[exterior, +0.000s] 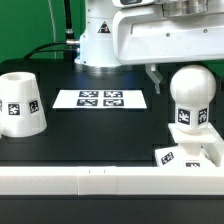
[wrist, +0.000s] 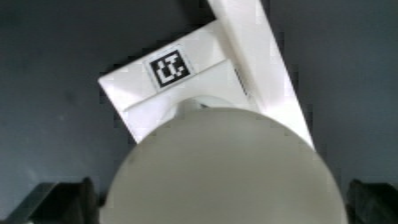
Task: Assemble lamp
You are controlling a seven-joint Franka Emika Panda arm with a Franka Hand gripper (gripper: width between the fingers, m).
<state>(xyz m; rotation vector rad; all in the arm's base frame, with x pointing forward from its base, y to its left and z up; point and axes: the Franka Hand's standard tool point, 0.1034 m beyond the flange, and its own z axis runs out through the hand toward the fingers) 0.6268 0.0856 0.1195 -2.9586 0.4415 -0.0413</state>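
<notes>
The round white bulb [exterior: 190, 92] stands upright on the low square base [exterior: 190, 150] at the exterior view's right. My gripper [exterior: 181, 73] hangs over the bulb; one dark finger [exterior: 155, 78] shows beside it, the other is hidden. In the wrist view the bulb [wrist: 222, 165] fills the space between my gripper [wrist: 214, 208] fingertips, with a narrow gap on each side, so the jaws are open around it without touching. The tagged base [wrist: 192, 70] lies beyond it. The cup-shaped shade [exterior: 20, 103] stands mouth-down at the exterior view's left.
The marker board [exterior: 100, 98] lies flat on the black table between shade and bulb. A long white rail [exterior: 100, 185] runs along the front edge, touching the base. The robot's white pedestal [exterior: 98, 40] stands at the back.
</notes>
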